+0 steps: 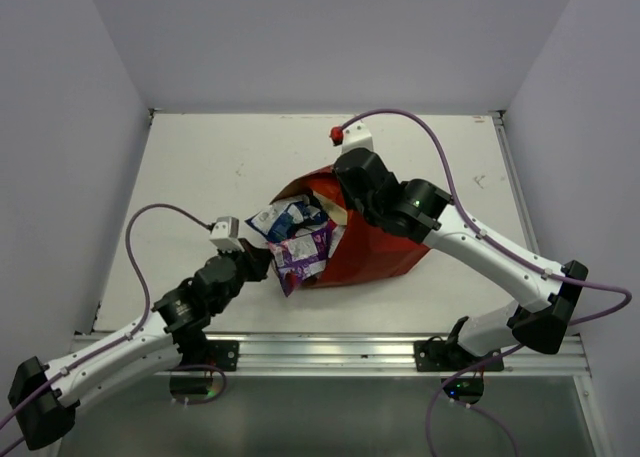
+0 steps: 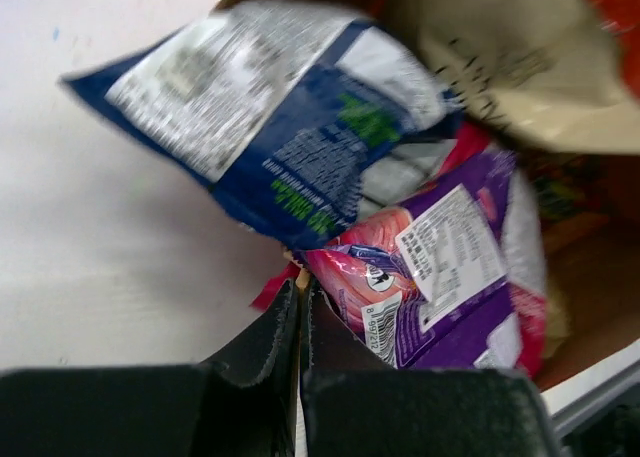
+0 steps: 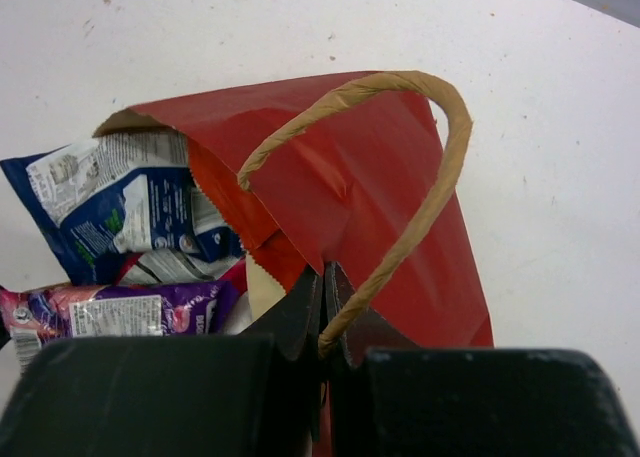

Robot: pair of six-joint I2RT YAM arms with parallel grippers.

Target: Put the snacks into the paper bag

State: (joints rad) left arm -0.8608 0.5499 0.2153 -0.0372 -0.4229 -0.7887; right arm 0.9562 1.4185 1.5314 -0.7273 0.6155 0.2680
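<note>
- The white matte table [image 1: 200,177] is the biggest thing here. It has pale walls [image 1: 60,127] on three sides, a metal rail [image 1: 330,349] along the near edge, and bare surface left of and beyond the bag
- The paper bag [image 1: 375,247] lies on its side mid-table with its mouth facing left. It's smooth red paper outside, creased into a slumped wedge, and the right wrist view [image 3: 340,177] shows brown kraft at the lip
- The right arm reaches in over the bag from the right and covers its far upper edge in the top view
- The blue-white packet [image 1: 285,217] is glossy crinkled foil with fine print. It's half out of the mouth, uppermost in the spill [image 2: 290,127], with a corner sticking out above the table
- The purple-silver packet [image 1: 300,257] sits just below it, flat and shiny with a white label [image 2: 460,267], poking out towards the near-left
- The pink-magenta packet [image 2: 478,145] shows as a sliver between those two, mostly hidden
- The handle [image 3: 440,177] is a twisted kraft cord that arcs up over the red panel
- The right gripper [image 3: 323,277] has its fingers pressed together on the bag's top edge where the cord ends
- The left gripper [image 2: 300,287] is at the spill's near-left edge [image 1: 252,260], with its fingers closed to a slit at the purple-silver packet's corner. I can't tell whether foil is caught between them
</note>
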